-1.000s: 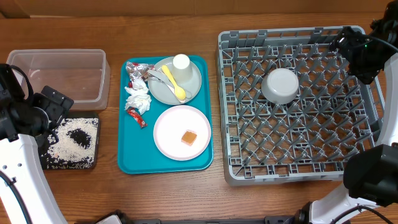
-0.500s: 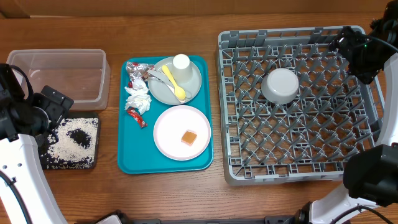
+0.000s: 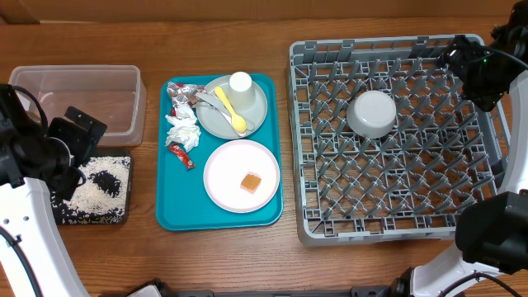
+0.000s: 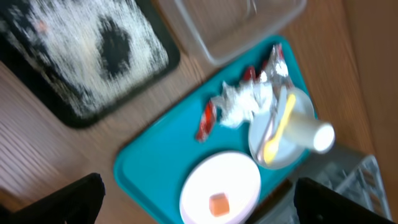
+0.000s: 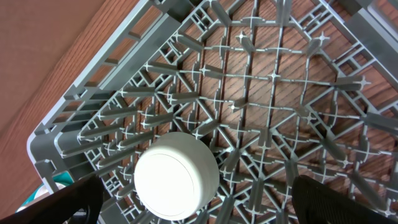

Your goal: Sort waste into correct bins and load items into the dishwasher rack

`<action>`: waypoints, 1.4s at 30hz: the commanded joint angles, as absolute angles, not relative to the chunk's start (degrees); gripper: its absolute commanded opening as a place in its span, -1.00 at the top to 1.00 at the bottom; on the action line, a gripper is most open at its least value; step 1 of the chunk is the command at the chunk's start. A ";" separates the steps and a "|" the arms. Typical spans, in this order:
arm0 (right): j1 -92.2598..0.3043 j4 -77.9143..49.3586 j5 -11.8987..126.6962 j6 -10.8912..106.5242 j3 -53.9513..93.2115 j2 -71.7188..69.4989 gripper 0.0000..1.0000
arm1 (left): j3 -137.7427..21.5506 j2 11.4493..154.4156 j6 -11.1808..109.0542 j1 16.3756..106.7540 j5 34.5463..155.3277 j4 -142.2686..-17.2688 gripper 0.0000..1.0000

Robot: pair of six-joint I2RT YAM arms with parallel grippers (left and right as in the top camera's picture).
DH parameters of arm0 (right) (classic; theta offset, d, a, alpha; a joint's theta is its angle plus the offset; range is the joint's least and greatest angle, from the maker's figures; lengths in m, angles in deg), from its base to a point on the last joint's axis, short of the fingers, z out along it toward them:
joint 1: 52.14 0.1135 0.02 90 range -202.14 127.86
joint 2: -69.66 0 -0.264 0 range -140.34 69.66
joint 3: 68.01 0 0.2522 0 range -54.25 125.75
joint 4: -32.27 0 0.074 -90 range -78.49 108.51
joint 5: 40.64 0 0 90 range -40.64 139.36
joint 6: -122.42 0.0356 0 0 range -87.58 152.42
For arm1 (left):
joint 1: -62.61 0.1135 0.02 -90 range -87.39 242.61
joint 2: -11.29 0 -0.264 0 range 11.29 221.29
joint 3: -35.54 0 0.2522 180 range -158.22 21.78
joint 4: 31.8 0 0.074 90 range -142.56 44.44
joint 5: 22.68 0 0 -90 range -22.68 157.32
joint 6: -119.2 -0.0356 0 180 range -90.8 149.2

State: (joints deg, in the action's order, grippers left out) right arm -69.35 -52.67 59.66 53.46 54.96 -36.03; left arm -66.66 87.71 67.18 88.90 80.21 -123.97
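**A:** Comparing this view with that of a second earlier, what differs?

**B:** Only the left gripper. It has swung slightly toward the clear tub at the tabletop's left edge, jaws wide and empty, and its wrist view is blurred by motion. The right gripper, equally wide and empty, hangs unmoved over the dishwasher rack.

**A:** Where do the task's things lie?

**B:** The white bowl sits inverted in the rack, on the tabletop's right half. The rice lies in the black tray, front left. The napkin, foil, red packet, both plates and the orange cube are on the teal tray, mid-table.

**A:** And the significance?

**B:** The left arm is probably turning toward the remaining waste. Most of the sorting is not yet done.
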 commanded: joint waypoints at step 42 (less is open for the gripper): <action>-69.48 -52.41 59.70 53.87 56.01 -34.91 -1.00 | -42.45 99.93 40.77 24.75 75.62 -102.07 -0.71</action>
State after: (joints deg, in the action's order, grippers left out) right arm -69.35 -52.67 59.64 53.43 54.98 -36.03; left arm -42.60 96.74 46.72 27.61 75.99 -104.50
